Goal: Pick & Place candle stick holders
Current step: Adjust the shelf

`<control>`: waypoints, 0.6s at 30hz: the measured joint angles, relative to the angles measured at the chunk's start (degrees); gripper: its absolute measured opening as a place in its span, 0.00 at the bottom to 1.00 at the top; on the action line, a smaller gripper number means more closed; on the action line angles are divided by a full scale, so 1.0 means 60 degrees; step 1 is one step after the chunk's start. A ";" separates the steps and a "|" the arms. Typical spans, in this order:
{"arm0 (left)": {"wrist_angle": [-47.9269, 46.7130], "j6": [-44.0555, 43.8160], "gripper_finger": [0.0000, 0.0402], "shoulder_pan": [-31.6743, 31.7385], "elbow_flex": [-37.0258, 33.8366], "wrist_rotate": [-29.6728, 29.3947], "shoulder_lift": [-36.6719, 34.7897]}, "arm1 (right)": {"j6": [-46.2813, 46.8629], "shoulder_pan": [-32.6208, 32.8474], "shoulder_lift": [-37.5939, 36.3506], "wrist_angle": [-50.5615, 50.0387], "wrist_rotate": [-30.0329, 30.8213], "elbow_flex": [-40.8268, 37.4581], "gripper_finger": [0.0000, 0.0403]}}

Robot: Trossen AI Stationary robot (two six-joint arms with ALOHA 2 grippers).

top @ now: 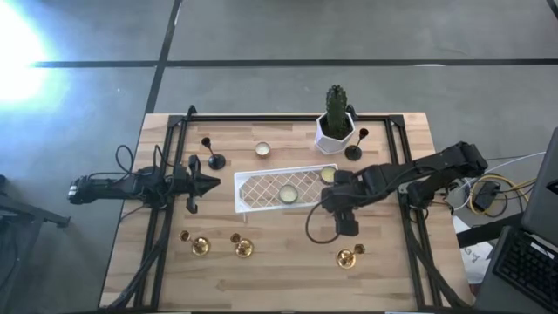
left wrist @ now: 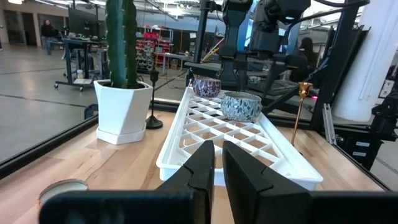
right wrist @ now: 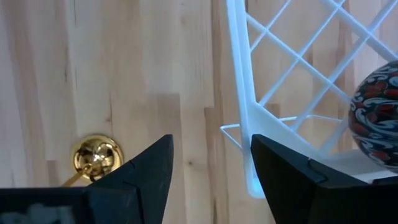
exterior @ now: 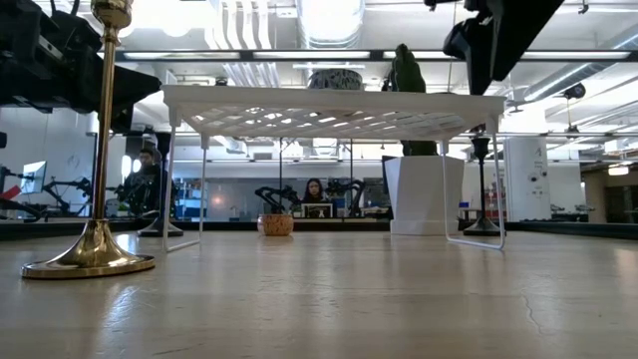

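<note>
Three gold candle stick holders stand upright on their round bases near the front edge (top: 200, 247), (top: 242, 249), (top: 346, 258). Two black holders stand at the back (top: 214, 160), (top: 353, 151). My right gripper (top: 334, 202) is open and empty, pointing down over the near right corner of the white lattice rack (top: 261, 187). Its wrist view shows the gripper (right wrist: 211, 168) above the rack's corner (right wrist: 249, 155), with a gold holder (right wrist: 96, 155) off to one side. My left gripper (top: 209, 183) is shut and empty, level, left of the rack, and also shows in its wrist view (left wrist: 217, 158).
The rack carries two patterned bowls (left wrist: 241, 106), (left wrist: 206, 87). A white pot with a cactus (top: 335, 126) stands at the back. A tealight (top: 262, 149) lies behind the rack. A black frame (top: 174, 139) runs around the table. People sit in the room beyond.
</note>
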 joint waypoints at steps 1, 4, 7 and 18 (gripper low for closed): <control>0.0000 0.0000 0.09 0.0003 0.0000 -0.0001 0.0000 | -0.0015 -0.0020 -0.0002 -0.0005 0.0000 -0.0025 0.52; 0.0000 -0.0001 0.09 0.0002 -0.0002 0.0001 0.0000 | -0.0077 -0.0094 -0.0004 -0.0010 0.0010 -0.0044 0.52; 0.0000 -0.0004 0.09 0.0003 0.0000 0.0001 0.0000 | -0.0154 -0.0162 -0.0004 -0.0028 0.0032 -0.0044 0.52; 0.0000 -0.0002 0.09 0.0003 -0.0002 0.0001 0.0000 | 0.0234 -0.0237 -0.0004 -0.0222 -0.0296 -0.0044 0.52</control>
